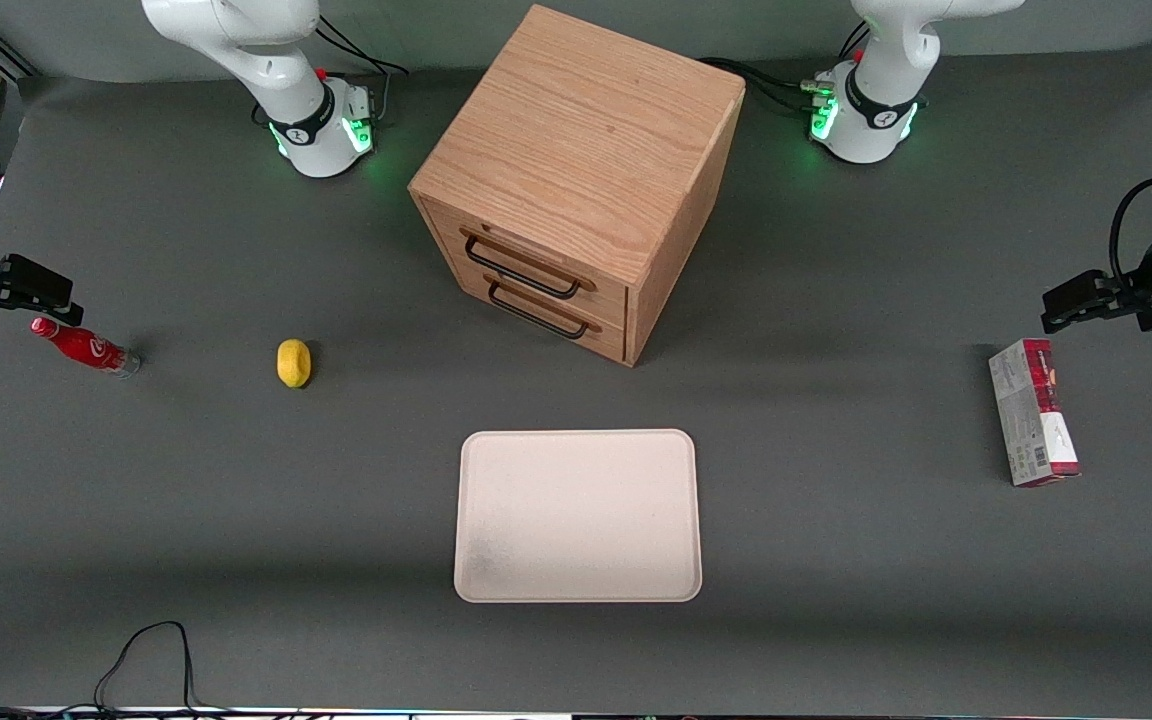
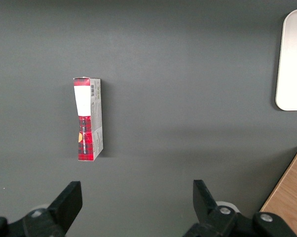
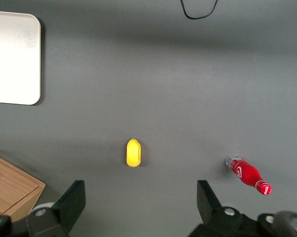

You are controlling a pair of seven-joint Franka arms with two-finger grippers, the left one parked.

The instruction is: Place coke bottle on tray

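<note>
Currently: find the gripper (image 1: 11, 295) at the working arm's end of the table, hanging high above the coke bottle's cap end, fingers (image 3: 72, 200) spread wide apart and clamped on nothing. Look far below it for the coke bottle (image 1: 84, 346), lying on its side on the grey table (image 1: 236, 520), between nine and ten o'clock from the tray and well apart from it, cap pointing toward the gripper, clear base toward the lemon (image 1: 294, 362). Pass the lemon, near ten o'clock from the tray, then the wooden two-drawer cabinet (image 1: 576, 180) at twelve. Reach the cream tray (image 1: 578, 515), bare, and last the red-and-grey carton (image 1: 1033, 412) toward the parked arm's end.

Expect a light, rigid, smooth-skinned bottle, round and so probably prone to rolling or slipping under a glancing pinch. Best taken across the wider red body (image 3: 248, 174), not the narrow neck, squarely over its axis.
</note>
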